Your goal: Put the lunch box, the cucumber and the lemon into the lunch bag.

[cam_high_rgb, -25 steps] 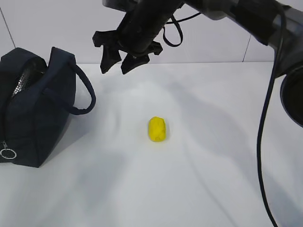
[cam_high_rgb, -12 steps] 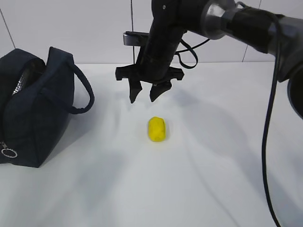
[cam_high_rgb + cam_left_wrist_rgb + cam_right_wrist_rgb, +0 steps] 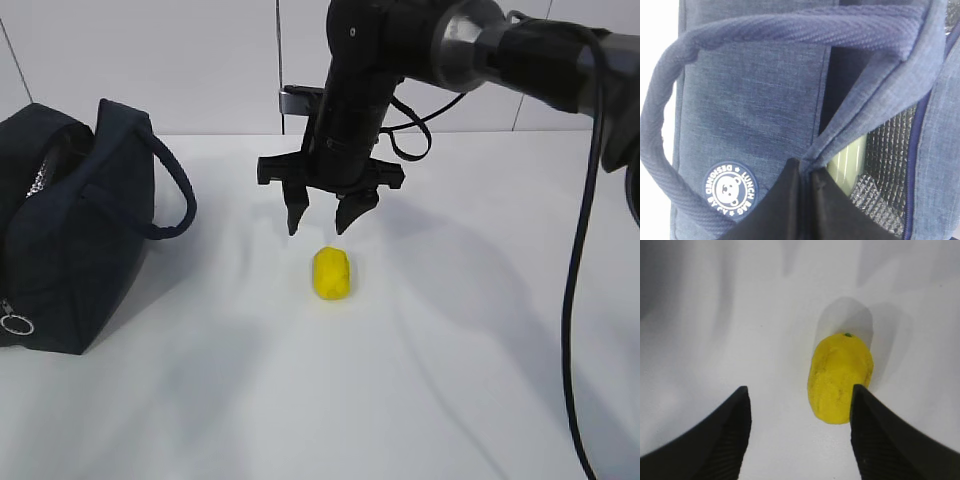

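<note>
1. Exterior view: the right gripper (image 3: 323, 222) is seen with jaws spread just above the lemon (image 3: 331, 273) on the surface (image 3: 450, 350).
2. Left wrist view: the lunch bag's top edge is pinched by the left jaws.
3. Right wrist view: the lemon is off-centre toward one jaw; it could be nudged away.

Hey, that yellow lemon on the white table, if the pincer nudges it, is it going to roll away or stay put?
The lemon is a rounded oval lying on its side on the smooth table, so a sideways nudge would probably roll it. Its skin looks textured and ridged, so the open right pincer should grip it without much slipping.
</note>
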Motion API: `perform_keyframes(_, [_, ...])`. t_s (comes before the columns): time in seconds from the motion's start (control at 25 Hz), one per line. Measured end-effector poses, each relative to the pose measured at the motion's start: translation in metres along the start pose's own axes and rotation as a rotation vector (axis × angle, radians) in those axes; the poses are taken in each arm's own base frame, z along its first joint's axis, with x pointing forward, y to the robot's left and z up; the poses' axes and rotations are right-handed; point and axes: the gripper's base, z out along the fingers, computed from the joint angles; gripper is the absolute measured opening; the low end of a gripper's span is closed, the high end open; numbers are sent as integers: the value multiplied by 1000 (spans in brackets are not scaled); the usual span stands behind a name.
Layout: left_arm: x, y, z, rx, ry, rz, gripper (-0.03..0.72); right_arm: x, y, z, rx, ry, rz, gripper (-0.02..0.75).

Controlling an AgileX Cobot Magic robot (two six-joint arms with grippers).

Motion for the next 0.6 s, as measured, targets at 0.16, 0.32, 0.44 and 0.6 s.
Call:
perform_keyframes(0.16, [0,0,0,0,0,0,-9,0,-2,0,22,-5,-3,468])
perform_keyframes(0.32, [0,0,0,0,0,0,-9,-2,-6,0,64,-22,19,475])
perform_keyframes(0.44, [0,0,0,-1,-1,0,-9,-2,-6,0,66,-23,31,477])
perform_keyframes(0.6, [0,0,0,-2,-3,0,-9,-2,-6,0,66,-23,37,477])
